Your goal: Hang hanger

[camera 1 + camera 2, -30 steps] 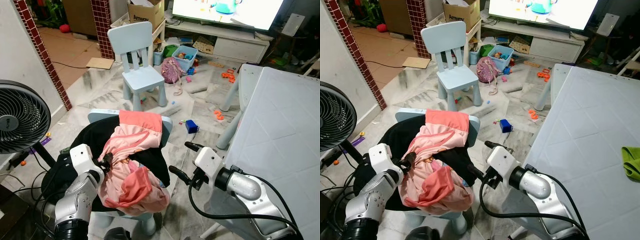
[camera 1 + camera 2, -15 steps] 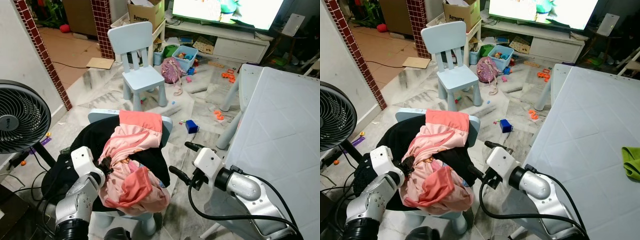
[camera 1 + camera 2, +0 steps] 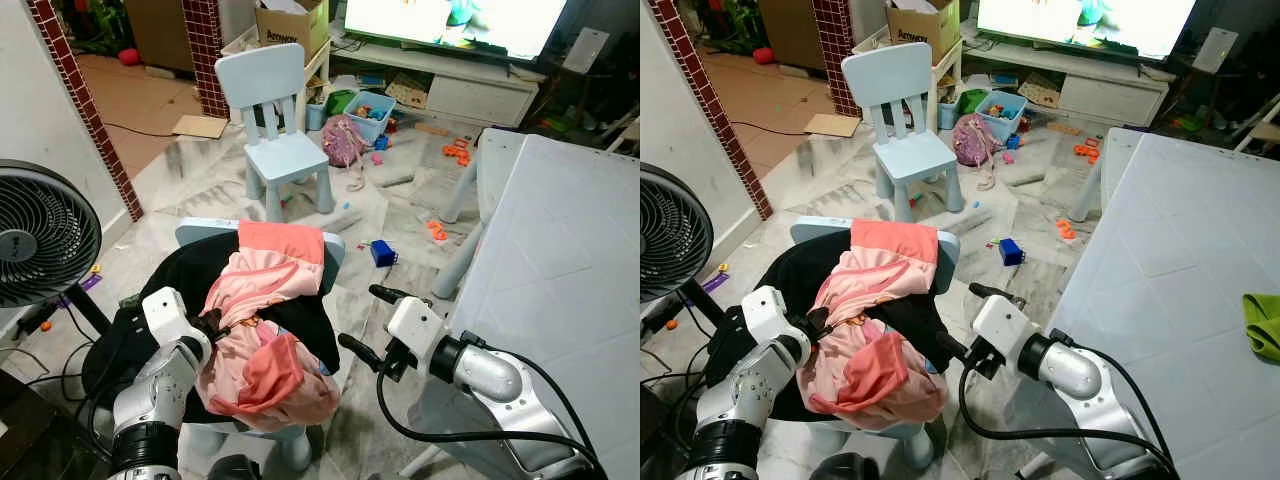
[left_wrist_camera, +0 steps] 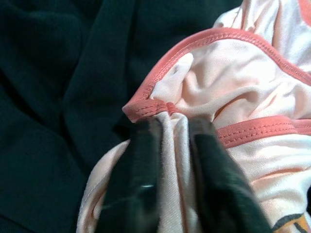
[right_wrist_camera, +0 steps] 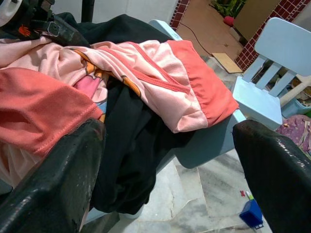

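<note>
Your pink garment [image 3: 262,300] lies bunched over black clothes [image 3: 300,320] on the near chair [image 3: 947,247]. Your left gripper [image 4: 170,133] is clenched on a fold of its coral-trimmed edge. Your right gripper [image 3: 372,320] hangs just beside the chair, fingers spread wide, grasping nothing.

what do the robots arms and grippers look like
Both arms are silver metal with rounded segments. Each wrist carries a boxy white housing, and a black cable loops under the right arm. The left gripper and right gripper each have two long black fingers with a slightly glossy, worn surface. The left arm has a black band low down.
</note>
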`<state>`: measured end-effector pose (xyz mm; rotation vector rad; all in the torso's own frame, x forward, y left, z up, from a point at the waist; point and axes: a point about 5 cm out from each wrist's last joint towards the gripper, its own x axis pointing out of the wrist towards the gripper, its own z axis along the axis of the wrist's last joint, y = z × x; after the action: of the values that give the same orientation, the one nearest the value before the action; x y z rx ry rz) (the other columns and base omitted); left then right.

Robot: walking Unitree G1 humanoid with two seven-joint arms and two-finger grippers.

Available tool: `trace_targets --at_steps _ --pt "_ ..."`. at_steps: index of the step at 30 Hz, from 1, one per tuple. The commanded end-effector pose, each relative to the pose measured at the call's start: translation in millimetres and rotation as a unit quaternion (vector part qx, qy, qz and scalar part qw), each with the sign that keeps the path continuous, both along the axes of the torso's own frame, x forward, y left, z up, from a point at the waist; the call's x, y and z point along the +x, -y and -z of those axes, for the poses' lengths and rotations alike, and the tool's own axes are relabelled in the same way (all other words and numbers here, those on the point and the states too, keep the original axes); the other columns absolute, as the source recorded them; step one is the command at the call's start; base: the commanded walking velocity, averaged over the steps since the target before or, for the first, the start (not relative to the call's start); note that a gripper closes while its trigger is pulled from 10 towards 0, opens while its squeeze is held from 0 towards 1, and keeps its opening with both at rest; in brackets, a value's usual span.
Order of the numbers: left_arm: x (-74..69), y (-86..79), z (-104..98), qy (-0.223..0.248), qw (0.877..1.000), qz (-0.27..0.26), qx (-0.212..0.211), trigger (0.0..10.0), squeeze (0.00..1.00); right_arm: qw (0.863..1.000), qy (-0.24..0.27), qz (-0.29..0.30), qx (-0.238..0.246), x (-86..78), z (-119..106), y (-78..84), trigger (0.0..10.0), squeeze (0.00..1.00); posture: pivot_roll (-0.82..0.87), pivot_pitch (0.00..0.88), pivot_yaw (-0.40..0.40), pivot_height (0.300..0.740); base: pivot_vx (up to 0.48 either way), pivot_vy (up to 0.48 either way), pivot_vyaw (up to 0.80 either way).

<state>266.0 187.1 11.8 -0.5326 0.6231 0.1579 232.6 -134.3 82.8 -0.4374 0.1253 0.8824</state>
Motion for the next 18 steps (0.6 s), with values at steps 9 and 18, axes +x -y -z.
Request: trace_targets --at_steps 9,18 --pt "0.0 0.5 1.4 -0.006 0.999 -0.022 -0.022 0.0 0.0 1.0 0.006 -0.015 -0.015 -0.5 -2.0 1.7 10.0 0.0 -0.03 0.0 -0.048 0.74 0.0 0.0 0.0" --pt "-2.1 -7.0 3.4 -0.019 0.996 -0.081 -0.042 0.0 0.0 1.0 0.006 -0.016 -0.018 0.4 -2.0 2.8 10.0 0.0 -0.03 0.0 -0.052 0.74 0.0 0.0 0.0"
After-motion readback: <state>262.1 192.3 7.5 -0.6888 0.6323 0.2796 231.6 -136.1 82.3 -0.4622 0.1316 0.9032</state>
